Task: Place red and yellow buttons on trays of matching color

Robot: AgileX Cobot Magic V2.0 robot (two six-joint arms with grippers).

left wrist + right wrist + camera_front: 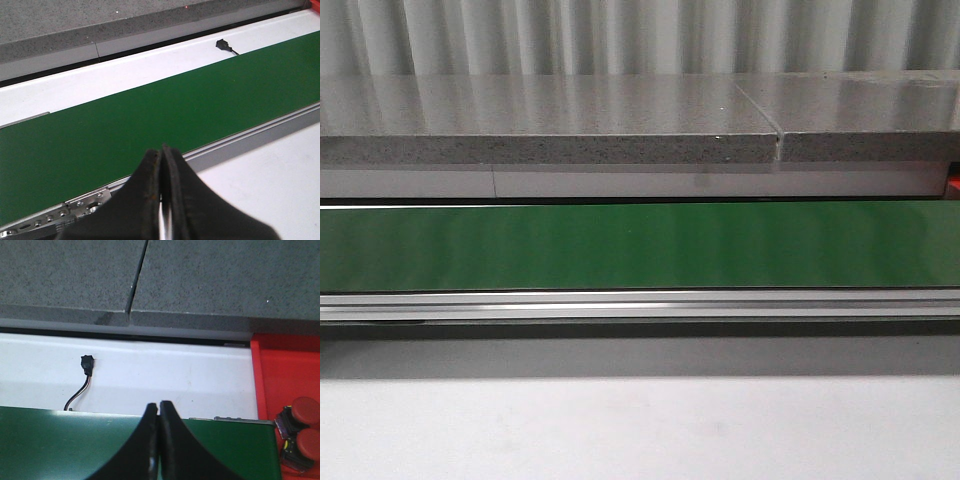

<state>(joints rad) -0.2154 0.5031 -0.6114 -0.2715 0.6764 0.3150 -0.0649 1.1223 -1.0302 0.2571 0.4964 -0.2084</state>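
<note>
**A:** Start close in. What are your grippers doing?

**B:** My left gripper [161, 152] has its fingers pressed together with nothing between them, hanging over the near metal rail [235, 142] of the green belt [150, 120]. My right gripper [159, 407] is likewise pressed together and bare, its tips over the belt's far edge. Neither arm shows in the front view.

**A:** And the buttons?

**B:** From the right wrist camera I see two red buttons [302, 427], touching each other, each a red cap on a dark base. They lie in the red tray [282, 370], which sits just past the end of the belt. Taking my right gripper as the clock's centre in that picture, the buttons are at about 3 o'clock, apart from the fingertips, and the tray's bare floor runs up toward 2 o'clock. I see no yellow button or yellow tray in any picture.

**A:** What lies beyond the belt?

**B:** A white strip [165, 375] runs along its far side. On it lies a small black plug [87, 362] with a thin wire trailing back to the belt's edge, at about 10 o'clock from my right gripper. Farther still is a speckled grey stone surface [550, 125], with a seam between two slabs. In the front view a sliver of the red tray shows at the right edge, about 3 o'clock, and a pale corrugated wall [620, 35] closes the back.
</note>
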